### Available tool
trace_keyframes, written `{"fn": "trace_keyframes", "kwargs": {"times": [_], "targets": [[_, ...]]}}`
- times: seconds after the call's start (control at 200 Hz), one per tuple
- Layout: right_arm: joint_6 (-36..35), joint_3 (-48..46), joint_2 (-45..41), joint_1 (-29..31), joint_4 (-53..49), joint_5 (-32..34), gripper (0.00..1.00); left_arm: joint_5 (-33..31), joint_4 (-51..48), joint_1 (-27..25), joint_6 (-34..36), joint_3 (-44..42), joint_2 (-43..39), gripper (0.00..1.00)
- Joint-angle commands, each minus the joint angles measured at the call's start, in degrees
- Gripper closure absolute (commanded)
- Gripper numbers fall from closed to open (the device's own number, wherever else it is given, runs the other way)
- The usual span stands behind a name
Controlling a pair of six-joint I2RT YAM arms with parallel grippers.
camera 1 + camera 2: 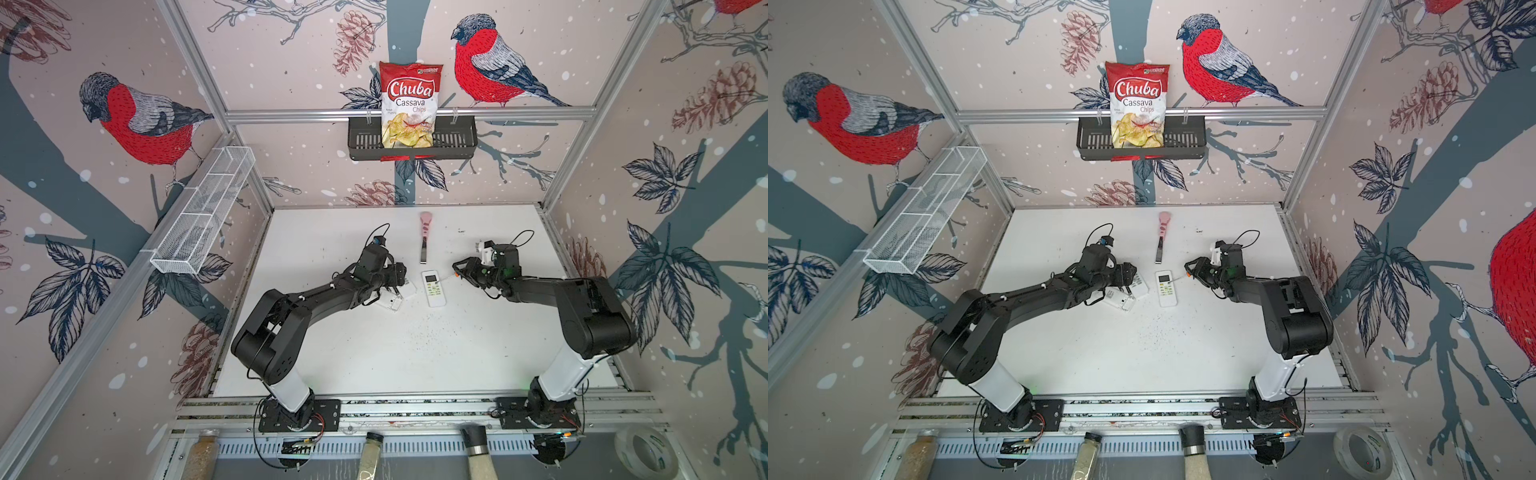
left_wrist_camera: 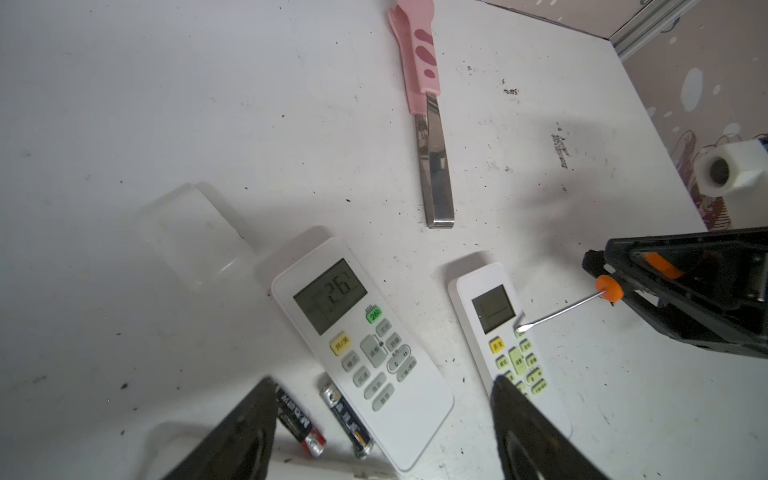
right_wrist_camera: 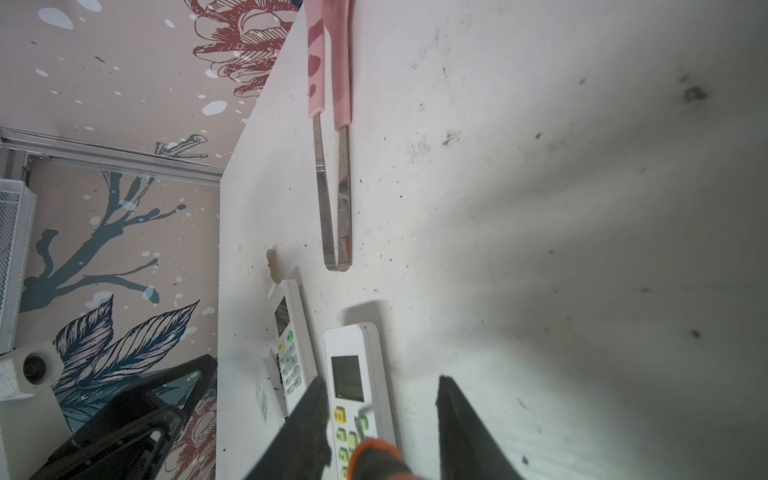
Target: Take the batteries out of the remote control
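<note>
Only the left wrist view shows the two batteries (image 2: pixel 347 419) clearly: in both top views they are small and dark, just below the left gripper. They lie flat on the table (image 1: pixel 374 353), side by side and out of any remote, just beside the long edge of the lit remote (image 2: pixel 357 345). Their long axes run roughly along that remote's length. One battery is partly behind a black finger (image 2: pixel 232 436) of the left gripper (image 2: pixel 384 380), whose jaws are spread wide above them and grip nothing. On their other side a white casing (image 1: pixel 390 302) hems them in; in a top view it lies partly under the left arm. The second remote (image 1: pixel 433 288) lies apart from the lit one, face up. A screwdriver (image 2: pixel 561 309) rests its tip on that remote's buttons. In the right wrist view the right gripper (image 3: pixel 380 379) has its jaws parted around the screwdriver's orange handle, with a gap on one side. Pink-handled tongs (image 1: pixel 424 237) lie beyond the remotes toward the far edge. The broadest free surface is toward the arm bases.
</note>
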Motion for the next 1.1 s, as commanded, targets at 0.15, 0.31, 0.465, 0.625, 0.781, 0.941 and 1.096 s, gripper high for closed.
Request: {"fn": "trace_keyframes", "kwargs": {"times": [0.15, 0.31, 0.465, 0.625, 0.781, 0.941, 1.096], "targets": [[-2.1, -0.8, -0.6, 0.4, -1.6, 5.1, 0.44, -2.1, -6.9, -0.1, 3.4, 5.2, 3.9, 0.18], [-3.0, -1.5, -2.6, 1.0, -3.6, 9.8, 0.43, -1.8, -8.9, 0.3, 4.2, 7.8, 6.7, 0.17], [-3.4, -1.4, -4.5, 1.0, -4.6, 11.9, 0.43, -0.8, -10.3, 1.2, 4.0, 9.9, 8.9, 0.20], [-4.3, -0.3, -6.6, 1.3, -6.4, 13.6, 0.43, 0.3, -12.5, 1.3, 3.7, 12.8, 11.3, 0.25], [-4.9, -0.1, -8.1, 1.7, -6.9, 14.4, 0.43, 1.0, -14.3, 1.2, 3.4, 14.9, 13.4, 0.29], [-5.2, -0.5, -9.6, 2.3, -6.7, 14.9, 0.43, 0.7, -17.2, 0.8, 3.3, 17.5, 15.8, 0.26], [-5.5, -1.6, -11.7, 3.2, -6.2, 15.7, 0.41, -1.3, -20.0, 0.2, 2.5, 20.1, 17.3, 0.22]]}}
